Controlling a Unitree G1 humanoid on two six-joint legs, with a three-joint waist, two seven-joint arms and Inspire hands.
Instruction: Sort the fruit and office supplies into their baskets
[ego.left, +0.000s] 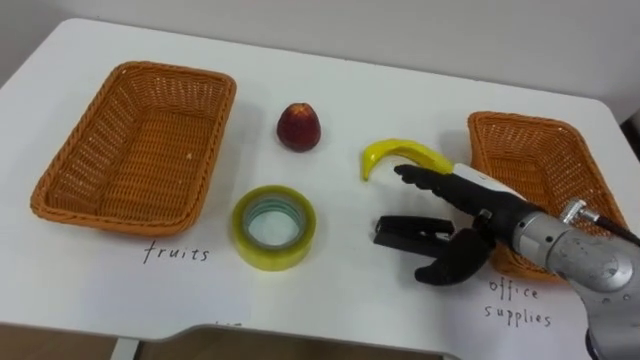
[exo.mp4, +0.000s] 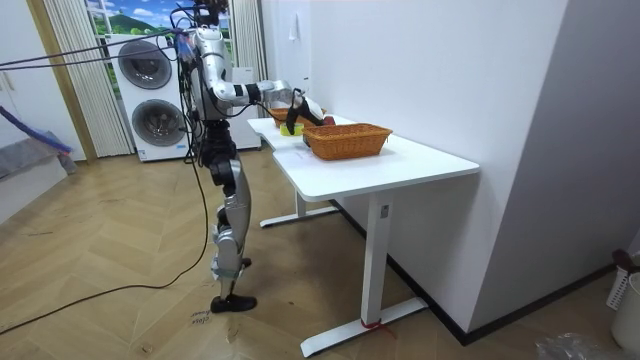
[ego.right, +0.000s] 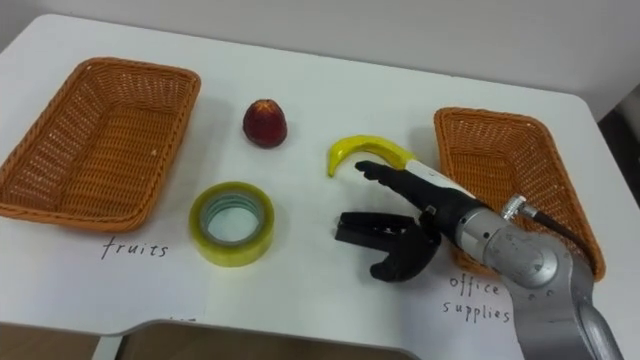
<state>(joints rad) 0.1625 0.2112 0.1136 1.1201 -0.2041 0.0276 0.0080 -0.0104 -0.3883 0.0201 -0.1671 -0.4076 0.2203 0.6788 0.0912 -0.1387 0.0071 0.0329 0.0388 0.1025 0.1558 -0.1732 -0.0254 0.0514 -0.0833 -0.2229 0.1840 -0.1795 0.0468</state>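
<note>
Left eye view gives me the clearest read: the right hand (ego.left: 472, 212) reaches in from the right, low over the tabletop (ego.left: 340, 90), and is spread wide, long fingers stretched toward the banana (ego.left: 405, 152) and thumb hooked well below them. The black stapler (ego.left: 402, 232), or what I take for one, lies flat in the gap between fingers and thumb. I judge that the hand brackets it this way so that closing will pinch it across its narrow width. I cannot tell whether any finger touches it yet, but nothing is clamped. It is a dark, slim, elongated piece, lying left to right, just left of the right basket (ego.left: 520, 125), which is marked for office supplies, so the carry should be short. The banana, yellow and curved, lies just beyond the fingertips, close enough that a sloppy close could nudge it. A red fruit (ego.left: 298, 127) sits farther left, a yellow tape roll (ego.left: 275, 258) nearer me, and the left basket (ego.left: 60, 190), marked for fruit, is empty, as is the right one.
</note>
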